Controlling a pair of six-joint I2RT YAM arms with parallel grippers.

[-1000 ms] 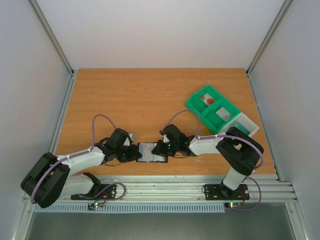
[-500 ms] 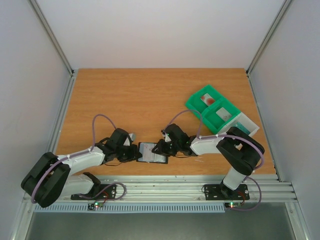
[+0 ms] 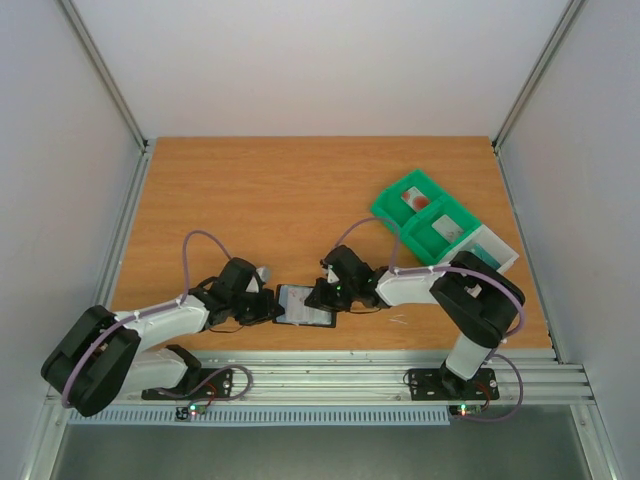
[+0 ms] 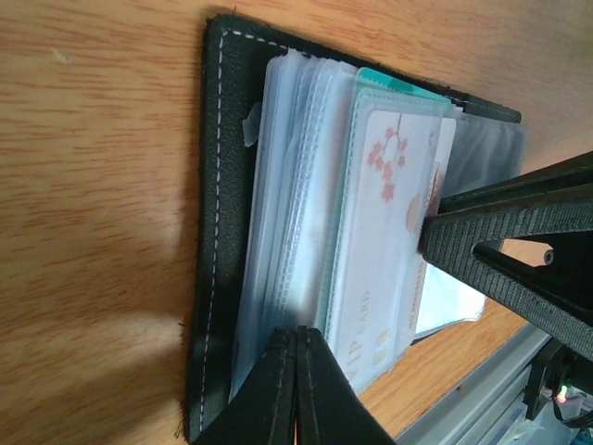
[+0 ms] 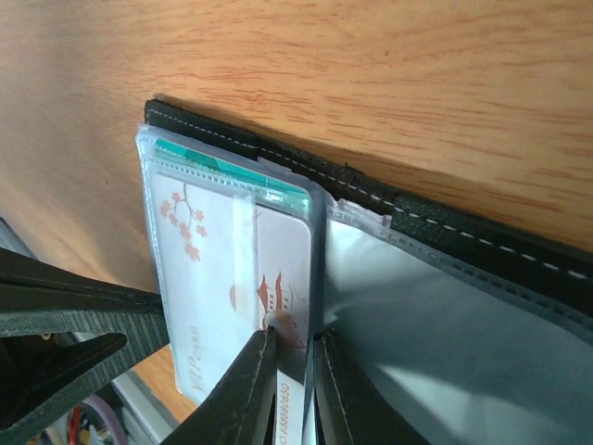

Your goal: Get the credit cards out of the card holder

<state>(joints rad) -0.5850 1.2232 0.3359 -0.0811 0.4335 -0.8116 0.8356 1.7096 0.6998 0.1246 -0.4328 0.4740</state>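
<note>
I log a wooden table [image 3: 300, 190], orange-brown, whose grain also forms the background of both wrist views. A green tray [image 3: 384, 212] sits aslant on the table's right side, toward the far edge, and I see two compartments in it. A white open box [image 3: 506, 257] touches the tray's near-right end, close to the table's right edge. An aluminium rail [image 3: 340, 372] runs along the near edge, with a pale ribbed strip [image 3: 300, 414] just below it. White walls [image 3: 320, 60] and slanting metal posts [image 3: 100, 65] enclose the cell.
</note>
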